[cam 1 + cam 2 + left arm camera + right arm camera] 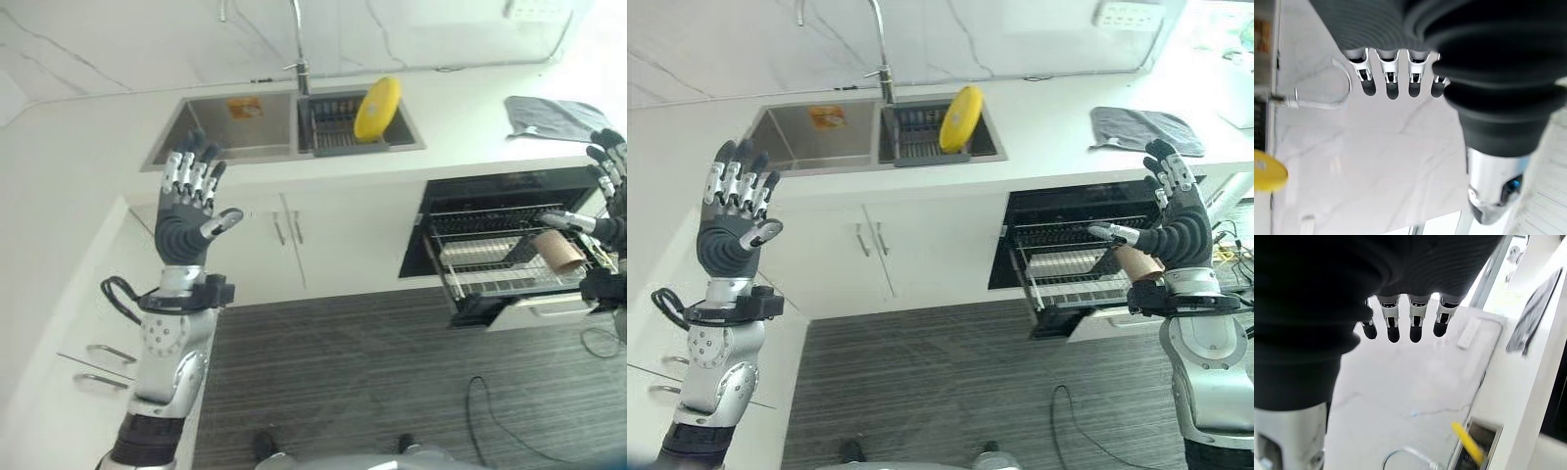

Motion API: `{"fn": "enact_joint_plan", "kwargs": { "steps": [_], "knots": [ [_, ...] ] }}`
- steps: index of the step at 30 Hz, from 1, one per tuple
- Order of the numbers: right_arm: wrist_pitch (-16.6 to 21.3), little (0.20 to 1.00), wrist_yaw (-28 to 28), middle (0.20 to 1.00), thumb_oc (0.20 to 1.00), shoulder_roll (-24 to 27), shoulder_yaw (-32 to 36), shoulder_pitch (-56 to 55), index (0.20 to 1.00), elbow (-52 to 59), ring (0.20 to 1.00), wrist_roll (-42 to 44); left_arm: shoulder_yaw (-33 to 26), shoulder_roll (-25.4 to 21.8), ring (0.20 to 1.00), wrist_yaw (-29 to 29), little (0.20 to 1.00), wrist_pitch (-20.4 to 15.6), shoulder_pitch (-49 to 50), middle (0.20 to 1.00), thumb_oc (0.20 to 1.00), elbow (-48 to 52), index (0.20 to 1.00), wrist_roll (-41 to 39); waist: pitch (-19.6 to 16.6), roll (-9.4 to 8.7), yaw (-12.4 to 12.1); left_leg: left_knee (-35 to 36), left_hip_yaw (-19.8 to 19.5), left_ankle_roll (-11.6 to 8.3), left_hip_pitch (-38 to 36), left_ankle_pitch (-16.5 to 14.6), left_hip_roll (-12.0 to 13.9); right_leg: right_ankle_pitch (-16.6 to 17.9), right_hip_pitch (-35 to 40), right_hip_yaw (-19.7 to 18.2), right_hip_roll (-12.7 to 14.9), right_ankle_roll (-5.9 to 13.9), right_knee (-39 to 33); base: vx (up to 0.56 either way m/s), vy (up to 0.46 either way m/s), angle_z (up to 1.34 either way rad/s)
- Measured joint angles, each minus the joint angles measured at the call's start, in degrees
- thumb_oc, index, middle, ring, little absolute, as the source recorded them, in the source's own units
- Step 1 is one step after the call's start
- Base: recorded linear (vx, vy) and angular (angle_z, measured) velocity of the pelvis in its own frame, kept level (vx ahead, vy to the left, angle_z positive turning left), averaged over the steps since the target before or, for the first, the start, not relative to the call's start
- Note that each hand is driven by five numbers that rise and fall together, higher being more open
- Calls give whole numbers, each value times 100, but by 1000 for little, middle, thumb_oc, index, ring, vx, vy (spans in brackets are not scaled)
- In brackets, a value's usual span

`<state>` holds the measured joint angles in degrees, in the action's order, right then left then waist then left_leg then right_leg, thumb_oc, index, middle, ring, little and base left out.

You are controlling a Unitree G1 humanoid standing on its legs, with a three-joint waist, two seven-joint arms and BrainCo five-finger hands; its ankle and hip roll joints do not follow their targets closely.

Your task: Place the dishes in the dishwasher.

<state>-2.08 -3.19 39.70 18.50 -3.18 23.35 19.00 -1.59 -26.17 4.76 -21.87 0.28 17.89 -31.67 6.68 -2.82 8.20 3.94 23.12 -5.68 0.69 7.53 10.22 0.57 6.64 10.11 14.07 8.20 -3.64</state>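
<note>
Closest to the camera: dark striped floor (372,382), running up to white cabinet doors (284,235) under a white counter (460,108).

Left hand (737,220) raised in front of those cabinets, palm turned away, fingers straight and spread, thumb out to the side, nothing in it. Same story in its wrist view: fingers (1392,81) lined up straight against the marble wall (1381,166).

Right hand (1178,225) up over by the dishwasher (1068,259), fingers also straight and apart, thumb pointing toward the pulled-out rack (1063,264), holding nothing. Wrist view there agrees, fingertips (1415,325) in an open row.

Dishwasher drawer open, wire rack slid out, with something pale lying in it, hard to make out. Brown cup (561,252) tipped on its side at the rack's right end, just below the right thumb, not touching it as far as can be told.

Yellow plate (377,108) sitting on edge in a dark drying rack (333,127) inside the right basin of the double sink (220,127), just right of the tap (299,49). Well apart from both hands.

Grey cloth (1141,127) crumpled on the counter above the dishwasher.
</note>
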Motion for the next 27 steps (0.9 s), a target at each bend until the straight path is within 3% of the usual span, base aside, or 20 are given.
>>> {"fn": "enact_joint_plan", "kwargs": {
  "steps": [4, 5, 6, 7, 8, 9, 10, 11, 12, 13, 14, 16, 18, 19, 20, 21, 22, 24, 25, 27],
  "knots": [
    [20, 1000, -123, 1000, 1000, -275, 187, -135, 1000, 343, 1000, 31, -36, -71, 1000, -149, 1000, -75, -132, 1000, 1000, 57, 1000, 9, 59, -55, -86, 77, -30, 338, -348, -247, -441, 330, -124, 3, 437, 336, 1029, 301, 401, 26],
    [34, 1000, -166, 1000, 1000, -337, 302, -218, 1000, 371, 1000, 32, 62, -68, 1000, -182, 1000, -62, -308, 1000, 1000, 36, 1000, 31, 159, 0, -95, -35, -98, 413, -348, -370, -442, 457, -402, -97, 510, 543, 1721, 276, 321, 51],
    [28, 1000, -220, 1000, 1000, -418, 298, -325, 1000, 376, 1000, 38, 164, -63, 1000, -228, 1000, -29, -428, 1000, 1000, 40, 1000, 42, 213, 63, -61, -75, -217, 496, -389, -456, -463, 765, -764, -299, 566, 707, 2508, 284, 313, 51],
    [39, 1000, -228, 1000, 1000, -566, 285, -461, 1000, 423, 1000, 69, 172, -64, 1000, -265, 1000, 54, -547, 1000, 1000, 149, 1000, 94, 261, 112, -65, -149, -250, 672, -459, -664, -576, 1504, -1327, -829, 606, 772, 3449, 374, 367, 40],
    [42, 1000, -225, 1000, 1000, -668, 277, -480, 1000, 414, 1000, 82, 166, -71, 1000, -260, 1000, 57, -601, 1000, 1000, 178, 1000, 102, 294, 130, -74, -148, -287, 802, -508, -761, -616, 1346, -1609, -935, 602, 846, 3905, 416, 338, 23],
    [40, 1000, -224, 1000, 1000, -724, 270, -497, 1000, 405, 1000, 90, 181, -75, 1000, -246, 1000, 112, -678, 1000, 1000, 184, 1000, 140, 281, 104, -88, -192, -345, 886, -523, -927, -663, 997, -1818, -828, 401, 608, 4241, 430, 288, 23],
    [47, 1000, -220, 1000, 1000, -751, 275, -499, 1000, 429, 1000, 90, 241, -62, 1000, -237, 1000, 227, -720, 1000, 1000, 191, 1000, 200, 326, 154, -114, -398, -420, 901, -527, -1130, -676, 1482, -1811, -725, 328, 352, 4374, 344, 133, 3],
    [58, 1000, -212, 1000, 1000, -805, 238, -483, 1000, 403, 1000, 83, 270, -66, 1000, -223, 1000, 367, -612, 1000, 1000, 263, 1000, 319, 394, 288, -150, -316, -364, 911, -800, -1194, -664, 1722, -2142, -828, 234, 438, 4924, 357, 64, -2],
    [51, 1000, -191, 1000, 1000, -844, 211, -517, 1000, 376, 1000, 68, 135, -47, 1000, -200, 1000, 458, -575, 1000, 1000, 264, 1000, 365, 400, 335, -123, -169, -346, 926, -968, -1219, -662, 415, -2455, -613, -109, 447, 5299, 336, 10, 10],
    [43, 1000, -195, 1000, 1000, -780, 228, -536, 1000, 373, 1000, 61, 51, -84, 1000, -113, 1000, 546, -581, 1000, 1000, 271, 1000, 396, 372, 259, -30, 2, -394, 913, -1072, -1217, -736, -160, -2394, -183, -445, 299, 4508, 388, -54, 32],
    [34, 1000, -186, 1000, 1000, -747, 232, -536, 1000, 358, 1000, 60, 23, -92, 1000, -34, 1000, 628, -574, 1000, 1000, 261, 1000, 446, 335, 91, -46, 24, -412, 851, -1151, -1261, -837, -402, -2324, 310, -680, -46, 3518, 335, -125, 44],
    [8, 1000, -170, 1000, 1000, -571, 195, -278, 1000, 269, 1000, 63, 52, -61, 1000, 86, 1000, 771, -579, 1000, 1000, 221, 1000, 683, 271, -26, -39, 3, -456, 725, -1208, -1404, -890, -288, -2297, 962, -732, -430, 2061, 299, -208, 27],
    [3, 1000, -187, 1000, 1000, -392, 217, -120, 1000, 69, 1000, 66, 168, -51, 1000, 206, 1000, 882, -563, 1000, 1000, 104, 1000, 1046, 279, 16, -38, -37, -588, 518, -1485, -1529, -772, 312, -2237, 611, -706, -549, 753, 197, -228, 32],
    [5, 1000, -218, 1000, 1000, -393, 199, -174, 1000, 96, 1000, 64, 173, -60, 1000, 213, 1000, 903, -527, 1000, 1000, 106, 1000, 1115, 252, -30, -53, -120, -619, 280, -1698, -1677, -720, 680, -2094, 535, -664, -825, 468, 187, -269, 35],
    [6, 1000, -269, 1000, 1000, -423, 110, -277, 1000, 108, 1000, 63, 165, -123, 1000, 262, 1000, 899, -469, 1000, 1000, 117, 1000, 1292, 124, -229, -66, -310, -681, -43, -1956, -1910, -798, 1396, -1927, 434, -546, -931, 554, 160, -289, -4],
    [5, 1000, -322, 1000, 1000, -531, -40, -212, 1000, 53, 1000, 45, 175, -9, 1000, 318, 1000, 884, -335, 1000, 1000, 108, 1000, 1373, 111, -52, -183, -896, -571, -196, -1779, -2037, -557, 1284, -1885, 314, -700, -902, 666, 164, -326, -11],
    [-3, 1000, -362, 1000, 1000, -609, -197, -174, 1000, 32, 1000, 9, 214, -132, 1000, 356, 1000, 889, -342, 1000, 1000, 158, 1000, 1513, 147, -105, -139, -1085, -659, -102, -1294, -2222, -555, 1305, -1893, 329, -662, -890, 480, 160, -364, -28],
    [-93, 1000, -352, 1000, 1000, -553, -302, 107, 1000, -150, 1000, 2, 167, -175, 1000, 420, 1000, 908, -436, 1000, 1000, 172, 1000, 1603, 285, 180, -195, -351, -618, -108, -1302, -1932, -383, 1233, -1846, 278, -1023, -895, 396, 191, -435, -45],
    [-118, 1000, -366, 1000, 1000, -520, -246, -107, 1000, -28, 1000, -22, 157, -158, 1000, 465, 1000, 915, -571, 1000, 1000, 184, 1000, 1664, 309, 314, -51, -313, -475, -264, -1653, -1793, -73, 935, -1484, 398, -1313, -834, 376, 208, -483, -45],
    [-108, 1000, -365, 1000, 1000, -424, -205, -43, 1000, -35, 1000, -39, 154, -161, 1000, 521, 1000, 899, -586, 1000, 1000, 233, 1000, 1664, 316, 409, -28, -312, -254, -287, -1842, -1772, 139, 631, -1455, 1105, -1271, -900, 523, 185, -456, -33]
  ]
}}
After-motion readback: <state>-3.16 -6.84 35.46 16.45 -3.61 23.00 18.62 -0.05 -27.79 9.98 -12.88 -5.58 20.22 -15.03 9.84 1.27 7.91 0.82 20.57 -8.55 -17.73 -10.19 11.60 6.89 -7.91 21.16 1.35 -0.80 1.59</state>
